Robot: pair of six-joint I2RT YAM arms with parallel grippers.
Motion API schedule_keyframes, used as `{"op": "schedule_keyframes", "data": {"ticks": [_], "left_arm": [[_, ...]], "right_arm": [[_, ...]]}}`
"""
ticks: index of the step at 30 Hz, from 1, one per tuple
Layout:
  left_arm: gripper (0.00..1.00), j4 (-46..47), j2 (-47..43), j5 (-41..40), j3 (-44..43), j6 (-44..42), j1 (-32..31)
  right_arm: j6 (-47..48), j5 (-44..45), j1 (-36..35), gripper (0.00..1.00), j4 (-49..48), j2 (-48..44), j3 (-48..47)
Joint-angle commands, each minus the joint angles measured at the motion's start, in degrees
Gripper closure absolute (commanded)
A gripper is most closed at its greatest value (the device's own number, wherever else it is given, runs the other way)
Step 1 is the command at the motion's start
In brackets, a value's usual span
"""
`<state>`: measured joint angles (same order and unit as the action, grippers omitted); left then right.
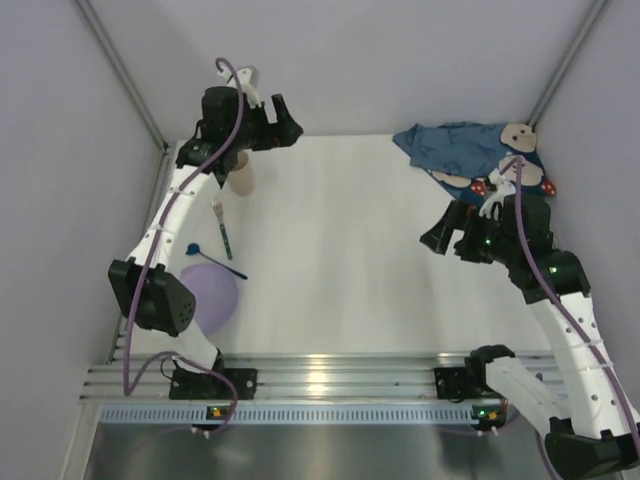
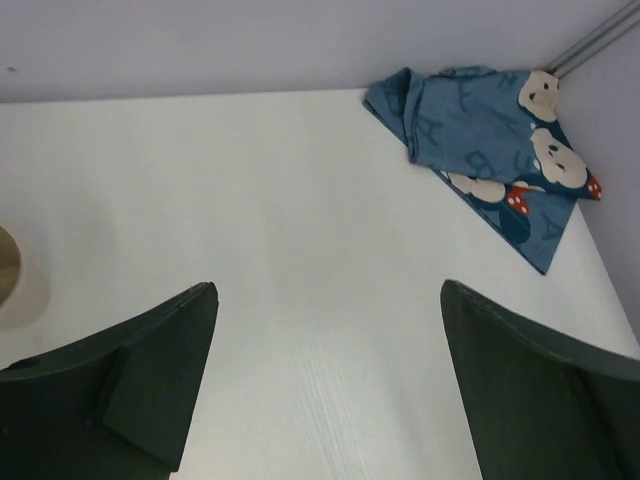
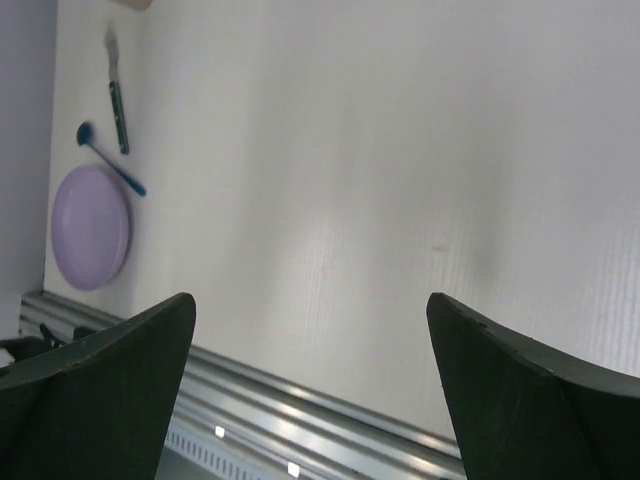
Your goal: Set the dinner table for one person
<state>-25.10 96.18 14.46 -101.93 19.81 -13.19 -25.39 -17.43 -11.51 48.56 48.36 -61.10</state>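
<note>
The white dinner table (image 1: 340, 250) has a silver rail (image 1: 330, 375) along its near edge. A lilac plate (image 1: 212, 295) lies at the near left, with a blue spoon (image 1: 212, 258), a fork (image 1: 222, 230) and a beige cup (image 1: 242, 180) behind it. A blue cartoon-mouse placemat (image 1: 465, 150) lies crumpled at the far right corner. My left gripper (image 1: 287, 127) is open and empty above the far left, facing the placemat (image 2: 480, 130). My right gripper (image 1: 437, 238) is open and empty over the table's right side.
Grey walls with metal posts close in the table on three sides. In the right wrist view the plate (image 3: 90, 228), spoon (image 3: 110, 160) and fork (image 3: 116, 100) show at the far left, and the rail (image 3: 300, 400) below. The cup (image 2: 15, 285) shows at the left wrist view's left edge.
</note>
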Motion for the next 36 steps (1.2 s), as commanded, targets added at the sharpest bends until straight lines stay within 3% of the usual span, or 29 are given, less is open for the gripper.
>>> {"op": "schedule_keyframes", "data": {"ticks": [1, 2, 3, 4, 5, 6, 7, 8, 10, 13, 18, 23, 30, 36], "left_arm": [[0.02, 7.8, -8.4, -13.2, 6.9, 5.0, -5.4], [0.02, 15.7, -12.2, -12.9, 14.8, 11.5, -5.1], [0.02, 21.2, -13.1, -10.8, 28.4, 14.5, -4.2], [0.02, 28.2, -13.1, -6.5, 32.4, 25.0, 0.1], [0.02, 26.5, -9.7, 4.2, 33.5, 29.3, 2.4], [0.02, 21.8, -7.6, 8.5, 29.9, 31.0, 3.7], [0.02, 10.3, -6.2, 9.6, 27.4, 29.6, 2.9], [0.03, 6.5, -6.0, 7.0, 26.1, 24.2, 1.2], [0.02, 3.5, -8.3, -4.6, 27.2, 19.8, -4.0], [0.01, 1.6, -10.8, -7.9, 29.9, 19.6, -5.1], [0.05, -6.4, -9.7, -10.1, 28.3, 16.6, -9.0], [0.06, -7.1, -13.1, -9.6, 30.8, 17.1, -11.3], [0.08, -12.9, -17.3, -11.6, 32.1, 16.7, -11.7], [0.09, -17.2, -20.2, -13.4, 32.8, 16.7, -11.8]], "right_arm": [[-3.9, 16.3, -0.4, 0.0, -8.3, -2.0, -1.3], [-4.8, 17.4, -0.3, 0.0, -8.9, -1.2, -0.6], [-5.5, 19.3, -0.2, 0.0, -10.0, -0.4, 0.8], [-5.3, 19.0, -0.1, 0.0, -11.8, 0.8, 0.9], [-5.1, 18.9, -0.1, 0.0, -12.3, 3.7, -0.5], [-4.9, 19.3, 0.0, 0.0, -12.3, 5.3, -2.0], [-4.6, 21.6, -0.1, 0.0, -12.2, 7.1, -3.7], [-4.5, 24.0, 0.1, 0.0, -11.9, 10.2, -5.1], [-5.1, 30.7, 0.6, 0.0, -10.3, 13.8, -9.2], [-4.1, 37.3, 2.7, 0.0, -8.9, 22.0, -13.3], [-4.5, 33.9, 6.7, 0.0, -9.5, 38.1, -20.3], [-4.1, 36.4, 10.4, 0.0, -9.8, 52.5, -28.5], [-6.2, 37.4, 16.0, 0.0, -8.6, 62.5, -32.4], [-10.6, 33.4, 20.5, 0.03, -13.8, 64.1, -26.1]]}}
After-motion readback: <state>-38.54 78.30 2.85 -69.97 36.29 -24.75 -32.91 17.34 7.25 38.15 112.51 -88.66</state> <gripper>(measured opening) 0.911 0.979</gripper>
